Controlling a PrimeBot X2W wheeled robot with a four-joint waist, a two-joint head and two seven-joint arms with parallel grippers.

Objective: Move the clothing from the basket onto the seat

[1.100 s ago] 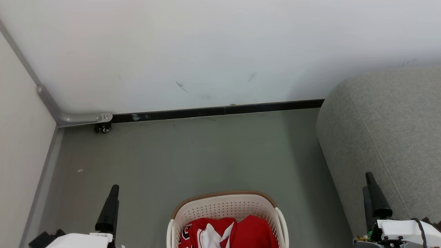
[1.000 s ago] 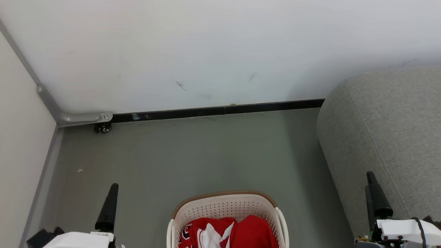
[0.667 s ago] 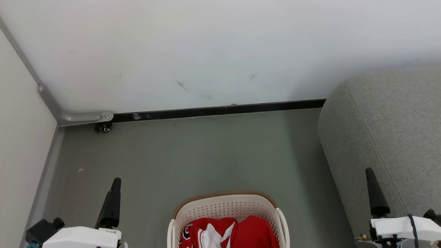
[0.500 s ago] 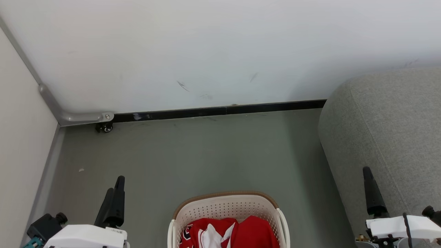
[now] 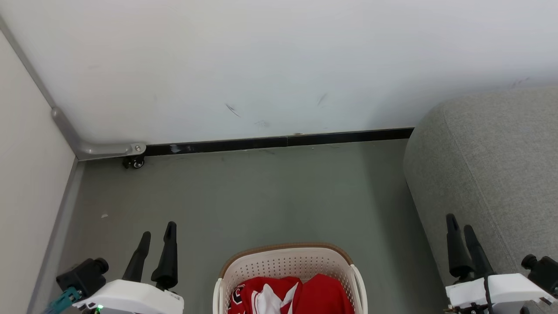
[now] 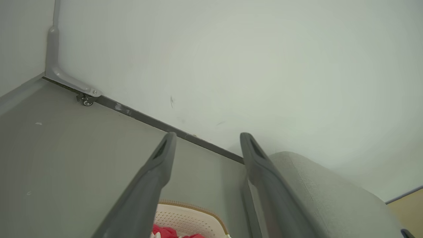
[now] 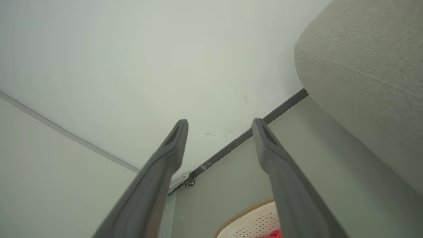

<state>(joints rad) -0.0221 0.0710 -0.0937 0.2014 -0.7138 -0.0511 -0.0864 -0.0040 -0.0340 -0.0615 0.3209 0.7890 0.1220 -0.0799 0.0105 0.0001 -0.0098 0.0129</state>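
The cream perforated basket (image 5: 287, 261) with a brown rim stands on the floor at the bottom centre of the head view. Red clothing (image 5: 305, 296) with white trim lies bunched inside it. The grey seat (image 5: 492, 174) fills the right side. My left gripper (image 5: 158, 230) is open to the left of the basket, above the floor, with nothing between its fingers. My right gripper (image 5: 459, 221) is open in front of the seat's side, empty. The left wrist view shows the left gripper (image 6: 207, 136), the basket (image 6: 185, 219) and the seat (image 6: 317, 191). The right wrist view shows the right gripper (image 7: 219, 123), the basket rim (image 7: 244, 211) and the seat (image 7: 363, 66).
A white wall (image 5: 270, 65) with a black skirting strip (image 5: 279, 141) closes the far side. A second wall panel (image 5: 26, 183) stands on the left, with a small castor (image 5: 134, 162) at its corner. Grey floor (image 5: 261, 196) lies beyond the basket.
Both grippers have turned at the wrist, so two fingers of each now show side by side. The left gripper shifted right toward the basket; the right shifted slightly left.
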